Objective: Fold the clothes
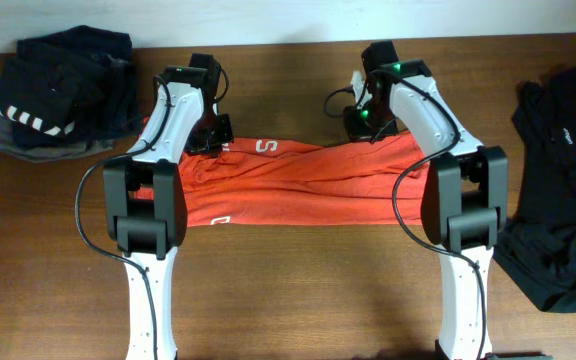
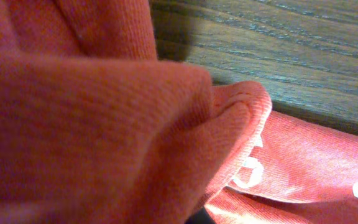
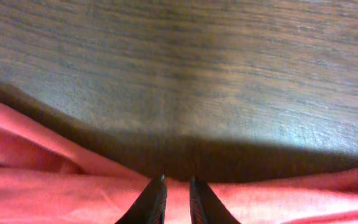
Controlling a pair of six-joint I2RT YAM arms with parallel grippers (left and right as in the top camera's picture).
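The orange-red T-shirt (image 1: 298,185) lies as a long, wrinkled band across the middle of the table, with white lettering showing near its far left edge. My left gripper (image 1: 216,140) is at the shirt's far left edge. In the left wrist view bunched shirt cloth (image 2: 104,124) fills the frame and hides the fingers, and it looks gripped. My right gripper (image 1: 366,125) is at the far right edge. In the right wrist view its fingers (image 3: 176,186) are nearly together with the shirt (image 3: 73,193) lying loose below them.
A dark navy and grey folded pile with white stripes (image 1: 58,90) sits at the far left corner. A loose black garment (image 1: 558,200) lies at the right edge. Bare wooden table (image 3: 179,74) lies beyond the shirt's far edge.
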